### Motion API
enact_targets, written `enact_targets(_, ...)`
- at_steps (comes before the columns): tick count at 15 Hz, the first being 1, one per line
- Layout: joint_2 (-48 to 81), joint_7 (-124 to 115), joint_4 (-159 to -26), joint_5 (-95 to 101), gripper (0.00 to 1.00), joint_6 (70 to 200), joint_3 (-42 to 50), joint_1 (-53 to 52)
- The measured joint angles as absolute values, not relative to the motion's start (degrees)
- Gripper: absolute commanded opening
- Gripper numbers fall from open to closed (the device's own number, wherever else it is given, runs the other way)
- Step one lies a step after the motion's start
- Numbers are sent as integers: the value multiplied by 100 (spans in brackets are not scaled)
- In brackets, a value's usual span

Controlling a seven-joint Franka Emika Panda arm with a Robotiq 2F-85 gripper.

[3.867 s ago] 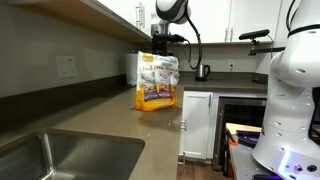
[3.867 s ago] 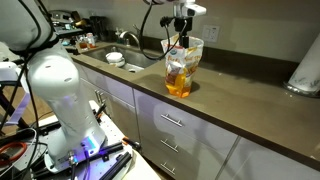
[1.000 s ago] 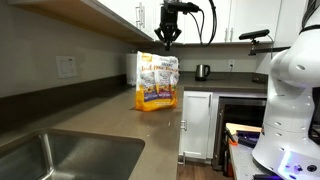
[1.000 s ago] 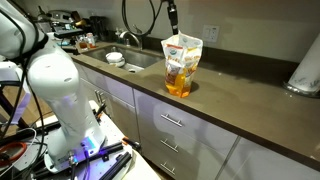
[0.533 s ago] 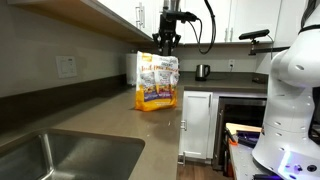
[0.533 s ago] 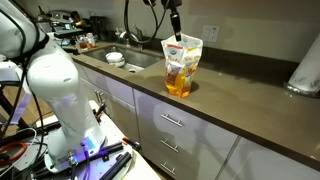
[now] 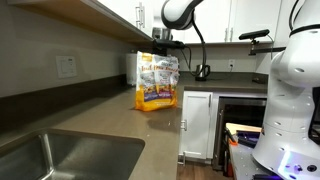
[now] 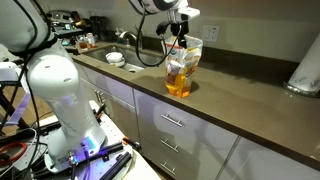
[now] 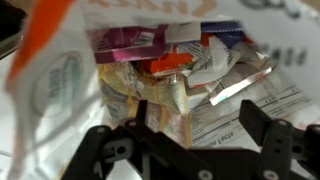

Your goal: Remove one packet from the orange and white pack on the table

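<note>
Pack: orange and white pack [image 7: 157,82] [image 8: 181,70], an upright bag of thin, glossy, crinkled plastic with a purple band low down.
Contents: small packets [image 9: 170,65] in purple, orange and creased silver foil, jumbled together (lettering too blurred to read).
Counter: smooth grey-brown counter [image 7: 95,125] [image 8: 245,98]; the pack stands on it, well apart from the steel sink [image 7: 60,160].
Tool: tool [image 7: 160,42] [image 8: 180,36] [image 9: 190,140], dark blocky fingers [image 9: 110,150] spread wide, nothing pinched.
Relation: the pack sits directly under the tool, whose tips are at the open mouth; in the wrist view the white wall rises to one side.
Change: half a second ago the tool hung clear above the mouth; now it is lower.
</note>
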State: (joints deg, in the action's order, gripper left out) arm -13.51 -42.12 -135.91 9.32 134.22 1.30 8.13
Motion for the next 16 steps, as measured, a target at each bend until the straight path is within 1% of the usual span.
enact_targets(4,-738,-4210,-13589,931,100,13754,148,807)
enact_targets(5,-592,-4206,-13588,927,75,13818,152,800)
enact_targets(6,-445,-4196,-13583,888,74,13893,154,788)
enact_targets(9,-189,-4103,-13521,640,53,13967,179,726)
enact_targets(11,-227,-4102,-13478,622,42,13922,186,713)
enact_targets(16,-827,-4112,-13444,662,8,13381,152,626)
